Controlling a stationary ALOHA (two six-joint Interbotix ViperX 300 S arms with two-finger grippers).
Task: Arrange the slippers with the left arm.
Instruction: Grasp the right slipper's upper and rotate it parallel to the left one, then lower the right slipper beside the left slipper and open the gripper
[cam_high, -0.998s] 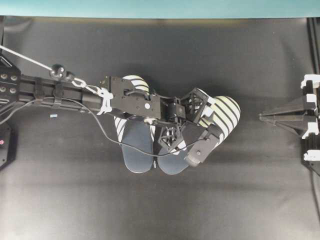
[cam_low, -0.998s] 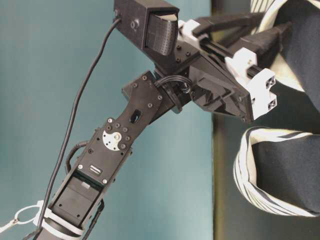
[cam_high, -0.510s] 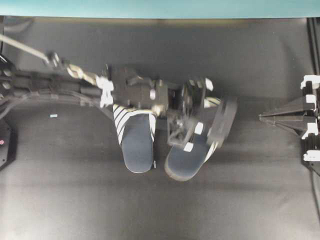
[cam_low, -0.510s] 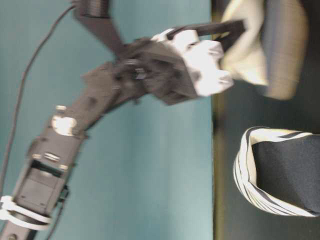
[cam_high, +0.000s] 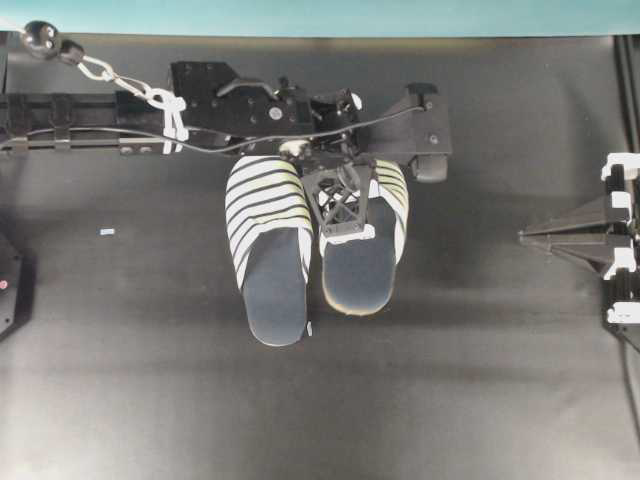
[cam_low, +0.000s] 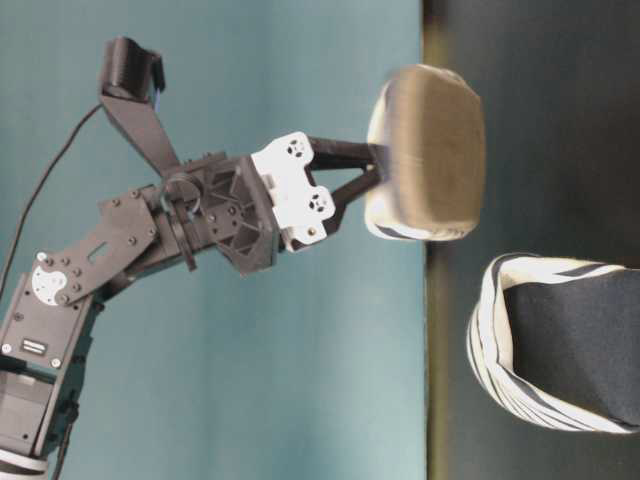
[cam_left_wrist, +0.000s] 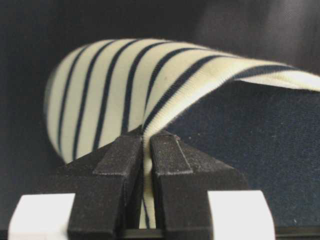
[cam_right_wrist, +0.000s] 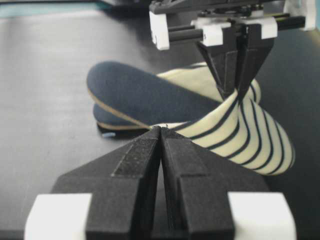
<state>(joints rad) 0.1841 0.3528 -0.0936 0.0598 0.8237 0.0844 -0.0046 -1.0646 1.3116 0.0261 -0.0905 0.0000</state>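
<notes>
We see the left gripper (cam_high: 345, 205) with its fingers (cam_left_wrist: 125, 165) clamped on the striped upper edge of one slipper (cam_high: 365, 250), held clear of the dark surface (cam_high: 150, 380). The other slipper (cam_high: 268, 245) lies just beside it at nine o'clock. The right gripper (cam_high: 525, 235), fingers together, sits well apart at three o'clock.

At the bottom centre, the right tool (cam_right_wrist: 161, 150) sits with its two black fingers pressed together. Beyond it, at upper right, the left tool (cam_right_wrist: 235, 92) pinches the striped upper of a slipper (cam_right_wrist: 200, 115), its navy insole tilted above the dark surface (cam_right_wrist: 45, 100).
</notes>
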